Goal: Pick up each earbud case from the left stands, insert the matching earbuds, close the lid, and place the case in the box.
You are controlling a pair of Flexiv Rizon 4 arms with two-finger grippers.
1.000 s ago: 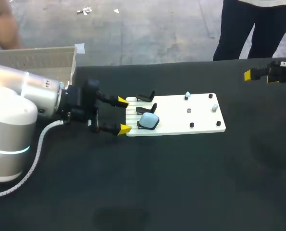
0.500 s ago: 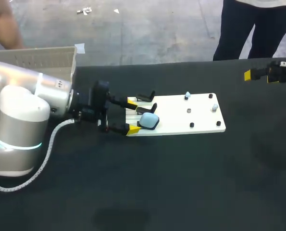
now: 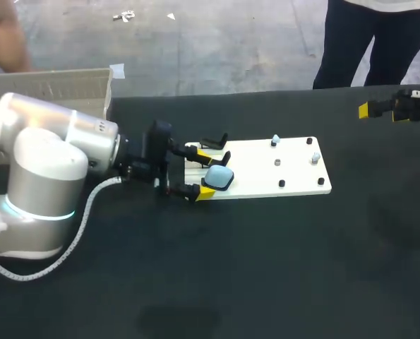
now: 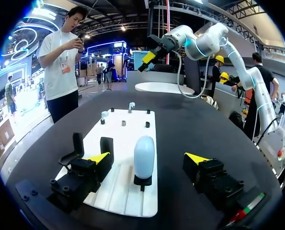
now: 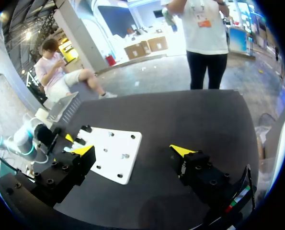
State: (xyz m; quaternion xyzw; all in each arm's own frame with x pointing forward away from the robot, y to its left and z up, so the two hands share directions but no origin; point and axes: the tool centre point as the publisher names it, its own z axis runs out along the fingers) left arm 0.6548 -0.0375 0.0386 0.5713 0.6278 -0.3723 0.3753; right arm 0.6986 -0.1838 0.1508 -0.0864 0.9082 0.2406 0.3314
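Note:
A light blue earbud case (image 3: pixel 219 176) stands on the nearest black stand at the left end of a white board (image 3: pixel 266 185). Two more black stands (image 3: pixel 215 150) behind it are empty. My left gripper (image 3: pixel 205 173) is open, its yellow tips on either side of the case's near end. In the left wrist view the case (image 4: pixel 144 154) stands upright between the fingers of the gripper (image 4: pixel 147 159), touching neither. Small earbuds (image 3: pixel 275 141) sit on pegs at the board's right end. My right gripper (image 3: pixel 382 111) hangs open at the table's far right, holding nothing (image 5: pixel 132 151).
A grey box (image 3: pixel 61 88) stands at the table's back left, behind my left arm. Several small black pegs (image 3: pixel 282 183) stick up from the board. The dark table (image 3: pixel 266 268) stretches in front of the board.
My left arm has moved right toward the board, bringing its open fingers around the blue case. The right arm has not moved.

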